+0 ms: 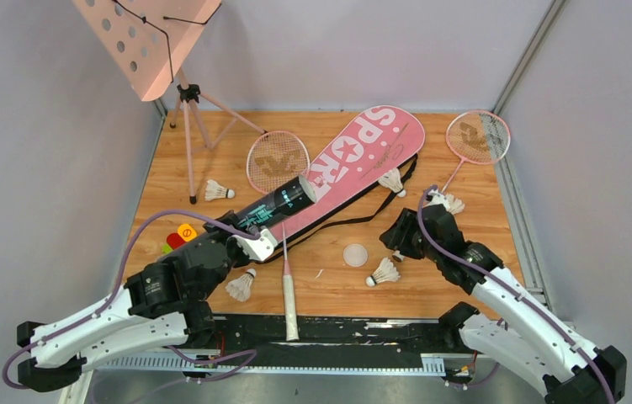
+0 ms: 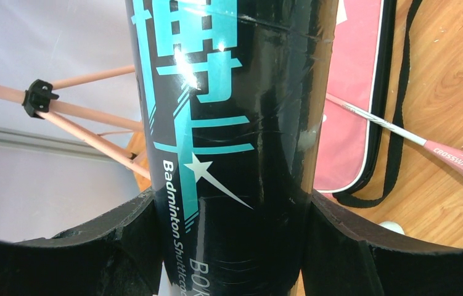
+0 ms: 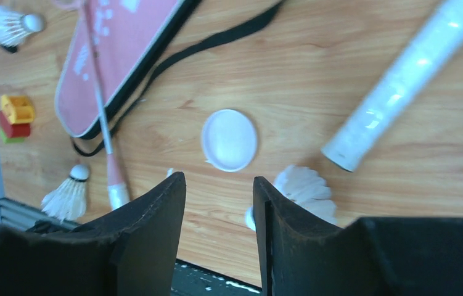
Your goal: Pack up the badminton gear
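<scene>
Now clamps the black tube (image 1: 278,206) with the left gripper (image 2: 232,213) over the near end of the pink racket bag (image 1: 363,156); holds the right gripper (image 3: 219,191) part-open, empty, above a white lid (image 3: 229,140) and shuttlecock (image 3: 301,185).

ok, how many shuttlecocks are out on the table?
5 shuttlecocks: one near the music stand, one front left, one by the white lid, one at the edge of the pink bag, one by the handle of the right racket. The black tube may hide more.
</scene>
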Motion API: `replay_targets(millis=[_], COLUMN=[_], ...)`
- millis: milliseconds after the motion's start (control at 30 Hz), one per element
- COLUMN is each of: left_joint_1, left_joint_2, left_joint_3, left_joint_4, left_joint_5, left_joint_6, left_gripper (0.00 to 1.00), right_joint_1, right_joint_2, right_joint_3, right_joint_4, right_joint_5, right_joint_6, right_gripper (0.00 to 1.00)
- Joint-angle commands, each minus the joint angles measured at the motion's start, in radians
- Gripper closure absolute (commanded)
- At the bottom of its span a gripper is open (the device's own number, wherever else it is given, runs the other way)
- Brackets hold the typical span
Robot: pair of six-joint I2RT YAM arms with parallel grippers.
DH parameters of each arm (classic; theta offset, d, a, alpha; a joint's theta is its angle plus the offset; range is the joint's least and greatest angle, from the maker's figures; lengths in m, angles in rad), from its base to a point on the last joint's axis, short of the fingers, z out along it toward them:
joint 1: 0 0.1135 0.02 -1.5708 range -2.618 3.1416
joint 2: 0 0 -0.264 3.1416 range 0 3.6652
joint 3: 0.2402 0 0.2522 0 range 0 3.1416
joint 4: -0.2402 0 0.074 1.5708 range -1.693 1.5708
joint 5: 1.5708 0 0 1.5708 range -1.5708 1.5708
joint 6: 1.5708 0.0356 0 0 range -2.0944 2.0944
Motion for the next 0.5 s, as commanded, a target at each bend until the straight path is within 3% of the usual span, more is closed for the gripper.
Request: replay_targets(millis=[0,233,467], left_joint_1=[0.003,0.003,0.003], left_joint_2=[0.01,0.022,0.025], left_joint_3=[0.007,0.006,0.005], left_joint_4=[0.038,0.037,0.035], left_joint_5=[0.012,0.025,0.028], left_joint_6=[0.011,0.011,0.011], left_gripper=[0.59,0.59,0.59], right_joint_1=[-0.108,-0.158,-0.159], right_joint_2=[-0.013,0.026,0.072], right_joint_3=[-0.057,-0.08,-0.127], right_joint_4=[-0.047,-0.02,0.016], right_joint_5=[-0.101,-0.222,-0.238], right_joint_6=[-0.005,-0.037,-0.023], right_gripper=[0.52,0.45,0.34])
